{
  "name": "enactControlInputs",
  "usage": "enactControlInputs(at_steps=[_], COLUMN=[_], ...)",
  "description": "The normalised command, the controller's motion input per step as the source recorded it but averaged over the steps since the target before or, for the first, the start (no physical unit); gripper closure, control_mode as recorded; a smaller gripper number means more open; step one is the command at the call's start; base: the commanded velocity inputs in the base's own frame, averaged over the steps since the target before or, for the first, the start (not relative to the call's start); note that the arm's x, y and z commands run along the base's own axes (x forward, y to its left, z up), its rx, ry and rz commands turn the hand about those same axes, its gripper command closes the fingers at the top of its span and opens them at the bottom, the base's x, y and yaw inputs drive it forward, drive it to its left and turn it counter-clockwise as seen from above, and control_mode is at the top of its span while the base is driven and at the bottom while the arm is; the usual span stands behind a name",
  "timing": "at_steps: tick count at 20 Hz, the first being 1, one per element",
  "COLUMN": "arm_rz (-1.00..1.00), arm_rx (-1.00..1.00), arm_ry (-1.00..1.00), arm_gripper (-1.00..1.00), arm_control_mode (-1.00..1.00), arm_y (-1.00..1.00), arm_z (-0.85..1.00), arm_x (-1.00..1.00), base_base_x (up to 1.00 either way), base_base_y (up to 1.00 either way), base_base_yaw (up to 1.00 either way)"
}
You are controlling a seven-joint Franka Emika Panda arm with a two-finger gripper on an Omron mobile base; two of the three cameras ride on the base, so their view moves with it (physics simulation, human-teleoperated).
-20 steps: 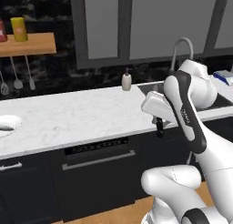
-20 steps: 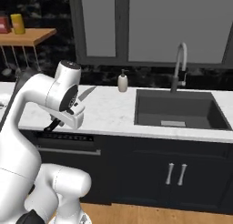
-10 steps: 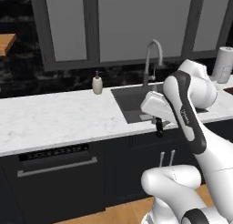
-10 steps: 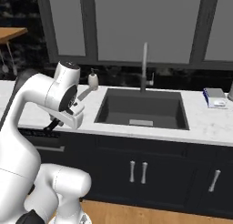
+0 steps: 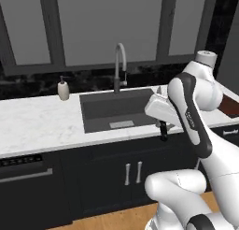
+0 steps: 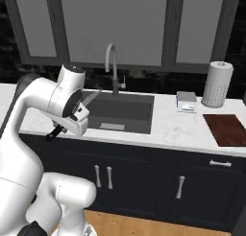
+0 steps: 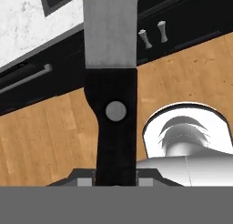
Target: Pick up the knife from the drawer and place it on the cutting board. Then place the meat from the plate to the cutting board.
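My gripper (image 7: 116,180) is shut on the knife (image 7: 111,95), whose dark riveted handle and grey blade run straight up the hand view. From the left base the gripper (image 5: 161,119) hangs in front of the counter edge by the sink, the knife's dark handle end (image 5: 162,131) pointing down. From the right base the blade (image 6: 91,97) sticks up past the hand. The dark reddish-brown cutting board (image 6: 228,129) lies on the counter far to the right, and shows again (image 5: 231,105) at the frame edge. The drawer, plate and meat are out of view.
A dark sink (image 6: 120,112) with a curved faucet (image 6: 111,67) sits in the white marble counter (image 6: 178,127). A grey-and-blue scale (image 6: 186,101) and a paper towel roll (image 6: 217,84) stand left of the board. A soap dispenser (image 5: 62,89) is left of the sink.
The base has driven right along the counter, so the whole scene slid left; the sink is now ahead and the cutting board has come into view. The arm keeps its pose with the knife.
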Motion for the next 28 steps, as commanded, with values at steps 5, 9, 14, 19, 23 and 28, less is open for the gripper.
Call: enactControlInputs(at_steps=[5,9,14,19,23,28], arm_rz=[0.00,0.00,0.00,0.00,0.00,0.00], arm_rx=[0.00,0.00,0.00,0.00,0.00,-0.01], arm_ry=[0.00,0.00,0.00,0.00,0.00,0.00], arm_gripper=[1.00,1.00,1.00,1.00,1.00,1.00], arm_control_mode=[1.00,1.00,1.00,1.00,1.00,-1.00], arm_y=[0.00,0.00,0.00,0.00,0.00,-0.57], arm_z=[0.00,0.00,0.00,0.00,0.00,0.00], arm_x=[0.00,0.00,0.00,0.00,0.00,0.41], base_base_x=[0.38,0.41,0.09,0.02,0.19,0.00], base_base_y=[-0.79,-0.76,-0.73,-0.70,-0.58,0.00], base_base_yaw=[0.11,0.09,0.08,0.07,0.02,0.00])
